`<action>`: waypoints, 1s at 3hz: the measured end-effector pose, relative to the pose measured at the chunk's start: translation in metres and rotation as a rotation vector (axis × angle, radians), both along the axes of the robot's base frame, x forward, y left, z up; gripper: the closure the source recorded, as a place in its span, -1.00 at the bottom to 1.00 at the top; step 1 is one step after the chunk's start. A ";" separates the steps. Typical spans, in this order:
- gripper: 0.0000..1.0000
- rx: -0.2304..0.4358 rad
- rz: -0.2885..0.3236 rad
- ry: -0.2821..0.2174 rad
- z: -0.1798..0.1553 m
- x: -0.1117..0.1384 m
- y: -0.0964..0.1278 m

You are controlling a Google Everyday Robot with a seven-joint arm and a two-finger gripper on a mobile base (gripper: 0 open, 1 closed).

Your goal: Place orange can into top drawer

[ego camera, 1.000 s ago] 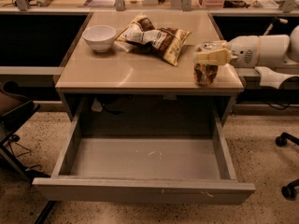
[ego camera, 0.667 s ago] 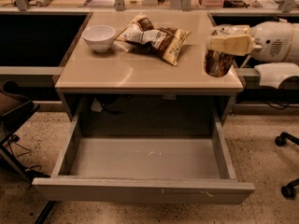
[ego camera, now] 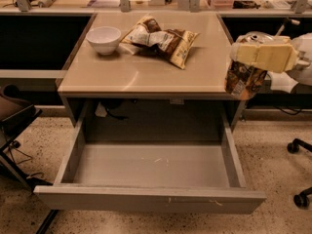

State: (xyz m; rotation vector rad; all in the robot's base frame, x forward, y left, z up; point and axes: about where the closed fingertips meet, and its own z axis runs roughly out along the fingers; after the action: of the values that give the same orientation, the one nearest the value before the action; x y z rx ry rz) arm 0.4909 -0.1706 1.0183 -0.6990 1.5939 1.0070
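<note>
My gripper is at the right edge of the table, shut on the orange can. The can is tan-orange with brown and white patterning and a silver top, and it hangs in the air beside the table's right front corner, above the right side of the drawer. The cream-coloured fingers clasp its upper half. The top drawer is pulled fully out below the tabletop, with a bare grey floor and a flat front panel.
A white bowl and a brown-and-yellow snack bag lie on the beige tabletop. A dark chair stands at the left. Chair castors are on the floor at the right.
The gripper has lifted the can off the tabletop and carried it right and towards the front, past the table's right edge. The drawer, bowl and bag have not moved.
</note>
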 end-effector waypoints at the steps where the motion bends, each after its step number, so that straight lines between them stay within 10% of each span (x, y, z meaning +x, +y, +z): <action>1: 1.00 0.000 0.000 0.000 0.000 0.000 0.000; 3: 1.00 0.032 -0.037 -0.048 -0.085 0.002 0.020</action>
State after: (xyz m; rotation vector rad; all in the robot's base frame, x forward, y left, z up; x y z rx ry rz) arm 0.4930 -0.1506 0.9337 -0.6649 1.5408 0.9790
